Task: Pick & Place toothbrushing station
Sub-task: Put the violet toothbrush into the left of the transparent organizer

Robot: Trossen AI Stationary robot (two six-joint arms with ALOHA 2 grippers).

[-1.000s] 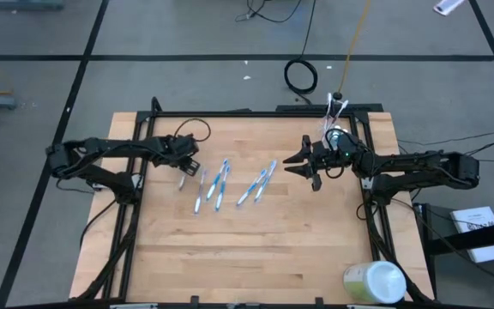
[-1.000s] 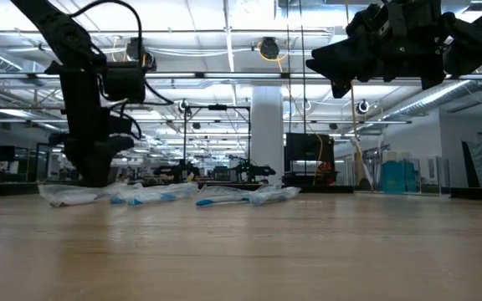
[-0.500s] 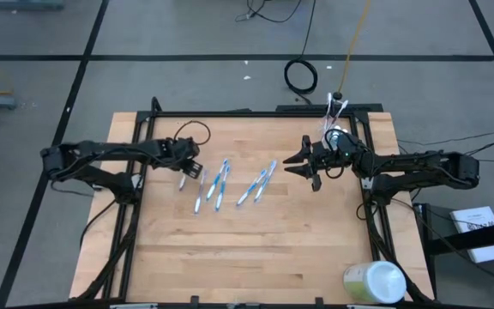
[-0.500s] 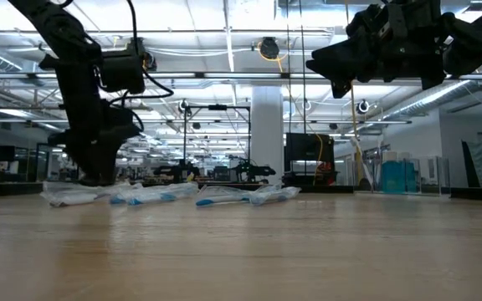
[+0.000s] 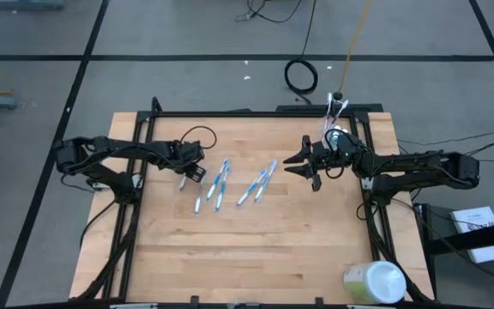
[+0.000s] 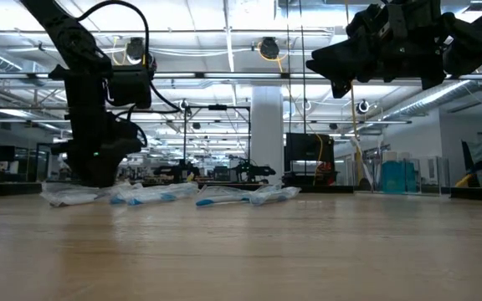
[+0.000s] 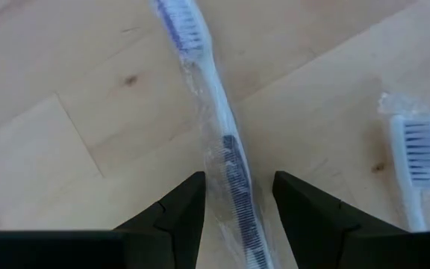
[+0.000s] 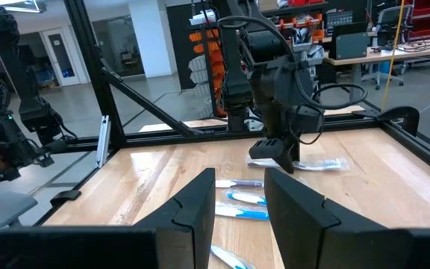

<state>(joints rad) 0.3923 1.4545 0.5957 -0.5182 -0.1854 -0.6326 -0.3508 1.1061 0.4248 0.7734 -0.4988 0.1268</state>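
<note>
Several wrapped blue-and-white toothbrushes (image 5: 219, 184) lie flat on the wooden table (image 5: 256, 249), left of its middle. The leftmost toothbrush (image 7: 216, 112), in clear wrap, runs between the fingers of my left gripper (image 7: 237, 183). That gripper points down over it, open, one finger on each side, with a gap to the brush on both. High above the table's right part, my right gripper (image 5: 302, 165) hangs level and open with nothing between its fingers (image 8: 239, 187). What looks like the small clear cup (image 5: 334, 108) stands at the far edge behind it.
A large pale green-and-white round container (image 5: 374, 281) stands at the near right corner. Black frame rails (image 5: 135, 215) run along both sides of the table. Bare wood fills the near half.
My left gripper has sunk toward the leftmost toothbrush and shifted a little toward the table's right and near edges. The toothbrushes have stayed where they were.
</note>
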